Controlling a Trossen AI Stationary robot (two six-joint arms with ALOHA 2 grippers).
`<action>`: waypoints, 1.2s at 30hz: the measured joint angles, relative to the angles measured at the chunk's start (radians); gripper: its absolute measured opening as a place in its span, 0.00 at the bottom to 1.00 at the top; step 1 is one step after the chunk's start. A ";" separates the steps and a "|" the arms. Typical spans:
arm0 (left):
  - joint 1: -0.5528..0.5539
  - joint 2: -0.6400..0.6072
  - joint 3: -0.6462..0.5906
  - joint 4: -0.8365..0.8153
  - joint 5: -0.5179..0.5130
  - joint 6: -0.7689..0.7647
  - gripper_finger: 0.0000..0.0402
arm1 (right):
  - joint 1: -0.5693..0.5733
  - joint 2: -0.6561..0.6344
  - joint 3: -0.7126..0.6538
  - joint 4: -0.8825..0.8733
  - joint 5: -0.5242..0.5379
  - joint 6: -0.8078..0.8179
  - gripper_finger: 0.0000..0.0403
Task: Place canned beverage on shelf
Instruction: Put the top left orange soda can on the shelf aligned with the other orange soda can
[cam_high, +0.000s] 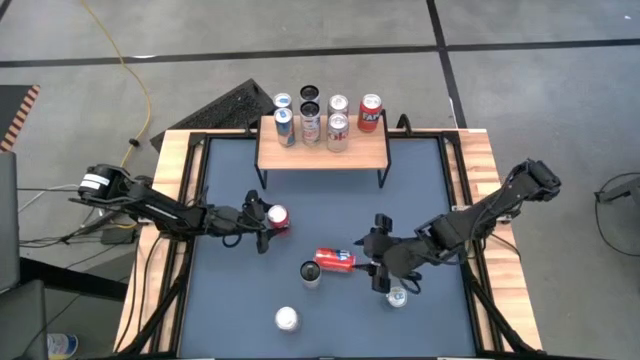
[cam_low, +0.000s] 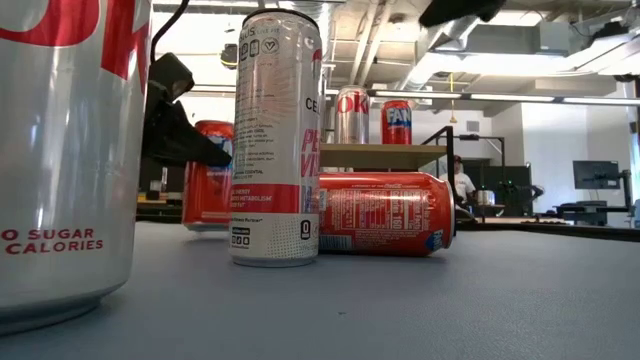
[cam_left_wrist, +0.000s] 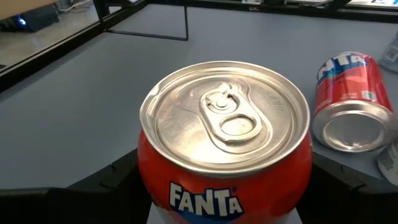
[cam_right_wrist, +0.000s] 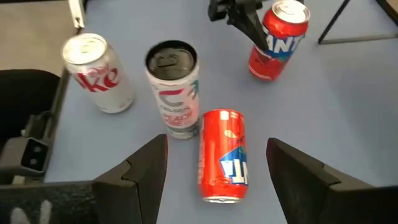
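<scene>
Upright Fanta can (cam_left_wrist: 225, 140) sits btwn left gripper (cam_high: 262, 222) jaws — fingers flanking it.

Even overhead light, soft shadows on the worktop (cam_high: 230, 300). Ceiling strip lights (cam_low: 520, 97) glare in low view; nearest can (cam_low: 60, 150) looks blurred, probably too close.

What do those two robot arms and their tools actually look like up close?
Both arms are dark, nearly black, built of jointed segments. The left arm carries a white band near its shoulder end; the right arm is plain dark. Each ends in a tool with two flat, angular black fingers: the left tool and the right tool look alike.
</scene>
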 joint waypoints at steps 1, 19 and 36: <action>0.000 0.000 0.002 -0.001 0.001 0.000 0.70 | 0.009 -0.007 0.000 0.000 0.006 0.000 0.63; 0.000 -0.001 0.097 0.000 -0.006 0.048 0.70 | 0.215 -0.154 0.000 -0.212 0.309 0.156 0.63; 0.026 -0.002 0.302 -0.282 -0.012 0.100 0.72 | 0.258 -0.169 0.000 -0.270 0.353 0.223 0.63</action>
